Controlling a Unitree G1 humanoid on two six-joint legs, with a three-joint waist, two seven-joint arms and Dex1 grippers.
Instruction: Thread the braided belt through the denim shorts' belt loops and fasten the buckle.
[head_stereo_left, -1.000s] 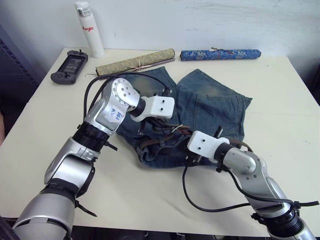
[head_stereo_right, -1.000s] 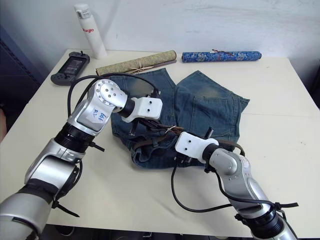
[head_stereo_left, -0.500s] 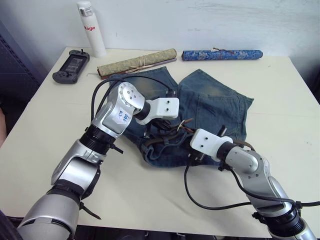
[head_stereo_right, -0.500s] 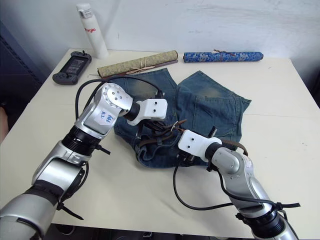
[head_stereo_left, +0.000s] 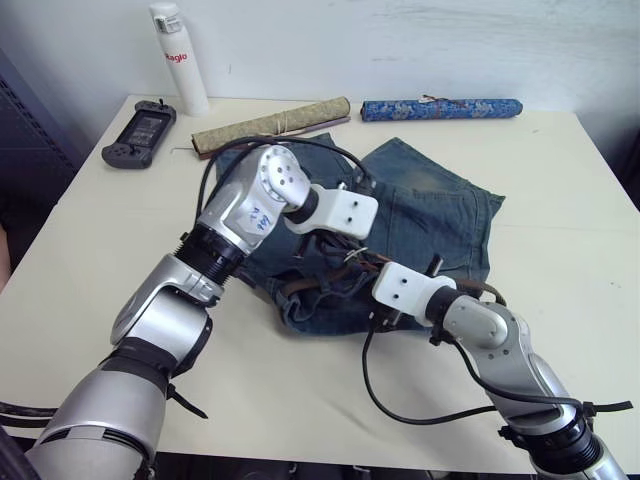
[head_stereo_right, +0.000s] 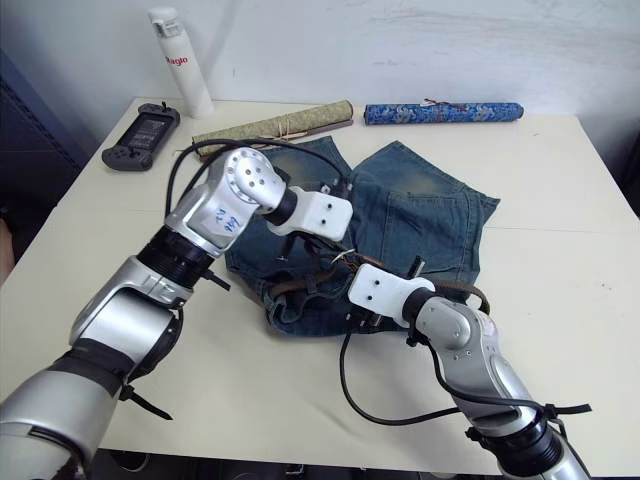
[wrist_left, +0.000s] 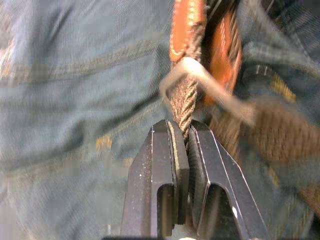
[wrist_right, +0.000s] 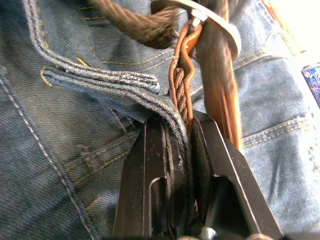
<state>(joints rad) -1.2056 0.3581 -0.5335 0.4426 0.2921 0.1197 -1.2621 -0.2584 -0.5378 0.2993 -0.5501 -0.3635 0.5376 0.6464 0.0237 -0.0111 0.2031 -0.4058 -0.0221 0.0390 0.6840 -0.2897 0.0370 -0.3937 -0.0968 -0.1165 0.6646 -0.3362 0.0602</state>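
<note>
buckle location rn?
The buckle sits mid-table over the denim shorts, just beyond the left gripper, which is shut on the braided belt right below it.

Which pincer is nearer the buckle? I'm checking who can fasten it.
Left. The left pincer pinches the braided belt just below the buckle; the right pincer clamps the denim shorts waistband, farther off.

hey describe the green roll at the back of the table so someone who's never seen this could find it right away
Start at the denim shorts spread mid-table and look past their far edge. Two rolls lie there end to end: the olive-green roll lies nearer the white bottle, tied with thin string. The blue patterned roll beside it is brighter.
</note>
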